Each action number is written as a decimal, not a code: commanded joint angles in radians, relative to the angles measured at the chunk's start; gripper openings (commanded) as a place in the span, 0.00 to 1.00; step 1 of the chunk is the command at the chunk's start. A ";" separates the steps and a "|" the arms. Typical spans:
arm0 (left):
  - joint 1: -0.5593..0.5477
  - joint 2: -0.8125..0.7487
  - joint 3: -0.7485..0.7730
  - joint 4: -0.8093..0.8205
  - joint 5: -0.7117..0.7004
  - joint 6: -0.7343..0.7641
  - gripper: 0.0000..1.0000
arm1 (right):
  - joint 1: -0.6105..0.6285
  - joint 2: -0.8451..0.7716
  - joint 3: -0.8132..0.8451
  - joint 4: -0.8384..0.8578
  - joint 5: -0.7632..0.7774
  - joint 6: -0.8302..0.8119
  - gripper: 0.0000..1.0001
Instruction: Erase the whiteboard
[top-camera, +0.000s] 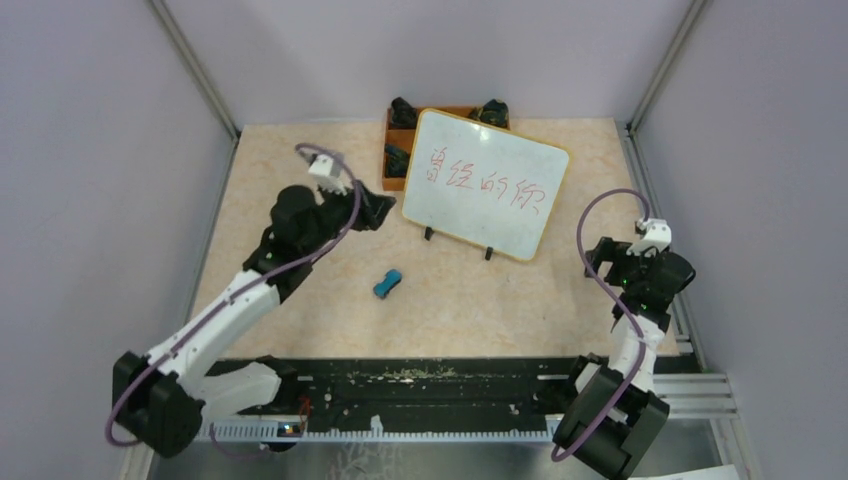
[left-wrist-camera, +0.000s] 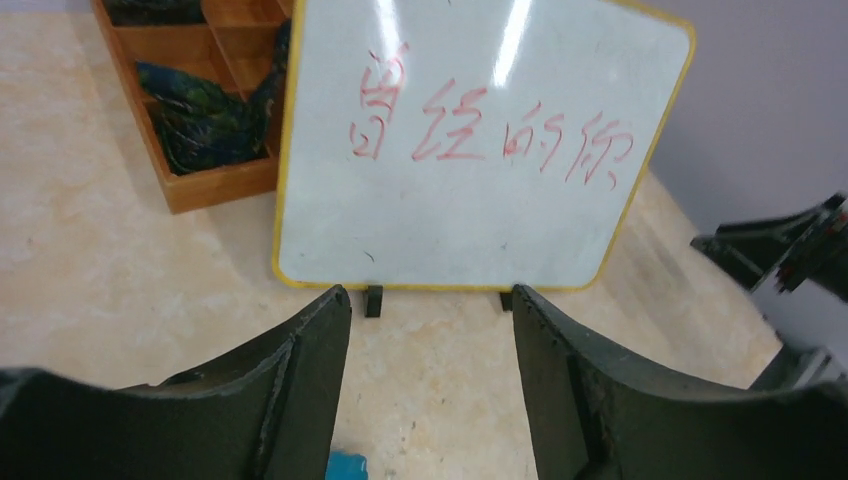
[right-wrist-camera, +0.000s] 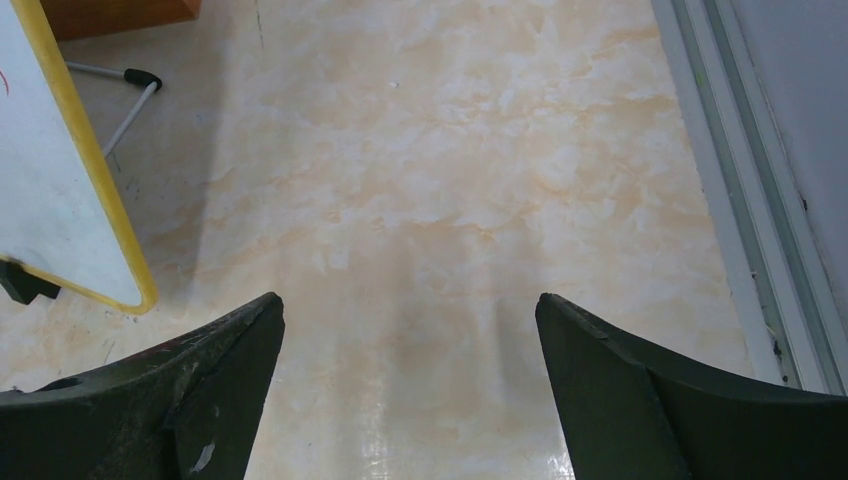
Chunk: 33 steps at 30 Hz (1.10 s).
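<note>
Whiteboard (top-camera: 486, 184): one item, standing toward the far edge of the table, a little right of its middle, leaning back on two small black feet (left-wrist-camera: 373, 300) and a thin prop leg (right-wrist-camera: 130, 100) behind. Its far-left corner overlaps the wooden tray (top-camera: 395, 150) at the far edge. The face is white and glossy, with a thin yellow frame, rounded corners and a row of red characters (left-wrist-camera: 490, 140) across the upper half, none yet wiped. Handling, by judgement: light, stiff and thin, with a slick surface. It is lightly footed, so a firm stroke may slide it or tip it backward. The best hold is on the frame, at the top or the right side edge, clear of the writing. Blue object (top-camera: 388, 284): one, small, lying near the middle of the table on the near side of the board. It is possibly the eraser, though too small to confirm. Left gripper (left-wrist-camera: 430, 300): partly open, nothing between the fingers, facing the board's lower edge from its near-left side. Right gripper (right-wrist-camera: 410, 305): spread wide and also empty, over bare table toward the right edge, the board's lower right corner just to its left.
</note>
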 joint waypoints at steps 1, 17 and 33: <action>-0.196 0.222 0.222 -0.504 -0.248 0.177 0.68 | 0.001 0.019 0.043 0.025 -0.023 -0.017 0.96; -0.351 0.532 0.319 -0.857 -0.522 0.228 0.81 | 0.001 0.019 0.044 0.014 -0.053 -0.036 0.93; -0.348 0.491 0.193 -0.688 -0.402 0.242 0.67 | 0.001 0.036 0.054 0.007 -0.053 -0.038 0.93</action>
